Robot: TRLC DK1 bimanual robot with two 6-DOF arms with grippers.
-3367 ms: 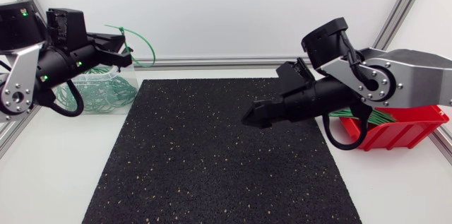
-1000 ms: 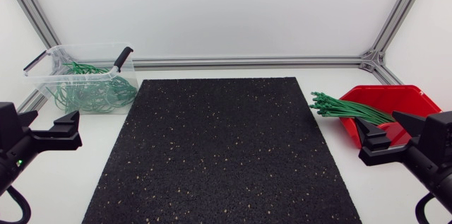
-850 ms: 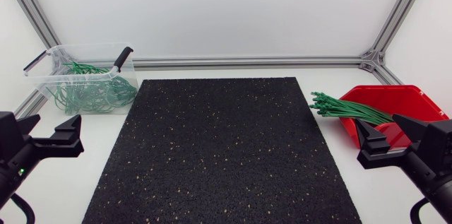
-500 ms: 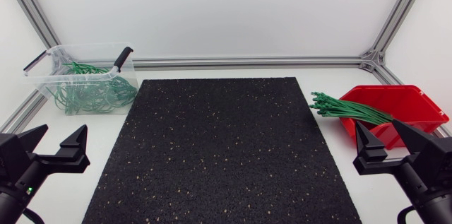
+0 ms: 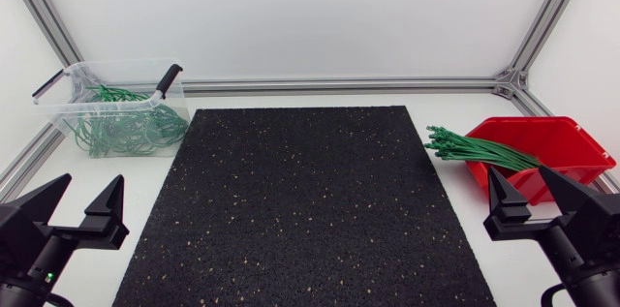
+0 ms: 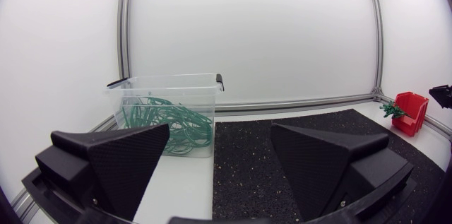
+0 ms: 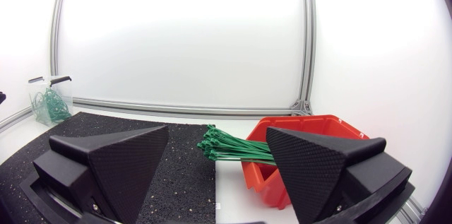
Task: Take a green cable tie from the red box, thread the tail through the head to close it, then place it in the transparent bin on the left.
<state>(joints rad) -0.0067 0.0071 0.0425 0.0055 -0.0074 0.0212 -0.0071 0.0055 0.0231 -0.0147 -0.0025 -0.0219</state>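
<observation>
The red box [image 5: 545, 151] stands at the table's right edge, with a bundle of straight green cable ties [image 5: 470, 149] sticking out of it toward the mat. At the back left is the transparent bin [image 5: 114, 106], holding several closed green ties [image 5: 124, 127]. My left gripper [image 5: 81, 201] rests open and empty at the front left. At the front right, just in front of the red box, my right gripper [image 5: 533, 189] is open with nothing in it. Ahead of the left gripper [image 6: 219, 146] is the bin [image 6: 169, 111]. The red box [image 7: 304, 146] and tie bundle [image 7: 236, 148] lie ahead of the right gripper [image 7: 217, 155].
A black speckled mat [image 5: 305, 200] covers the middle of the white table. An aluminium frame rail [image 5: 339, 84] runs along the back edge, with slanted posts at both back corners.
Both arms pulled back to the front corners; the looped tie once held over the bin is gone from the left gripper. In the last second only the left settled slightly lower.
</observation>
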